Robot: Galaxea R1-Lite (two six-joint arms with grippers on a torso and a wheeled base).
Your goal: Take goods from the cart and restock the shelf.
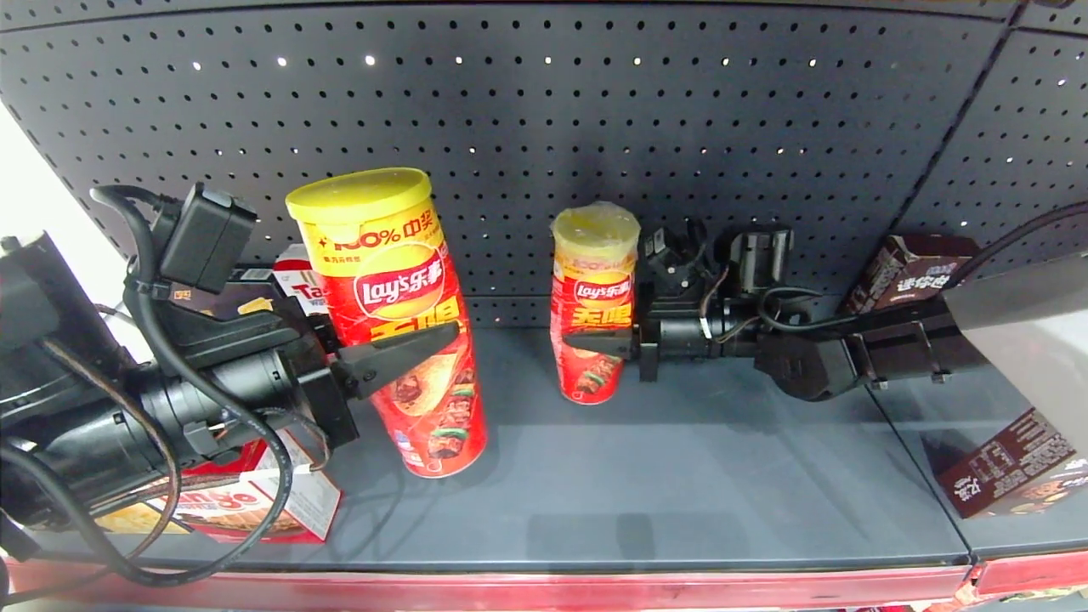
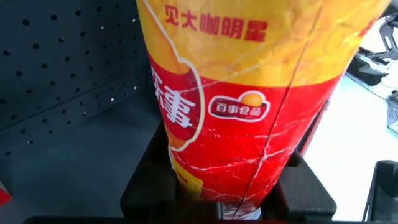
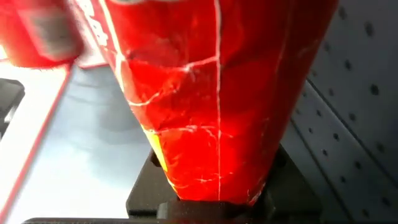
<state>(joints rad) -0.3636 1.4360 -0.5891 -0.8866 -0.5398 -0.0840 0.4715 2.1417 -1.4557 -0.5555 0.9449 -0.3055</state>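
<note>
Our left gripper [image 1: 425, 344] is clamped on a tilted large chip can [image 1: 391, 280] toward the left end of the shelf [image 1: 680, 476]. Our right gripper [image 1: 588, 338] grips a smaller chip can [image 1: 595, 289], upright, near the back edge.

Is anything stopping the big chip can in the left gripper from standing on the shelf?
Nothing visible does. The left gripper holds the tall red chip can with the yellow lid tilted over bare grey metal shelf. The red-and-white wafer box lies to its left, the smaller red chip can to its right, both apart.
</note>
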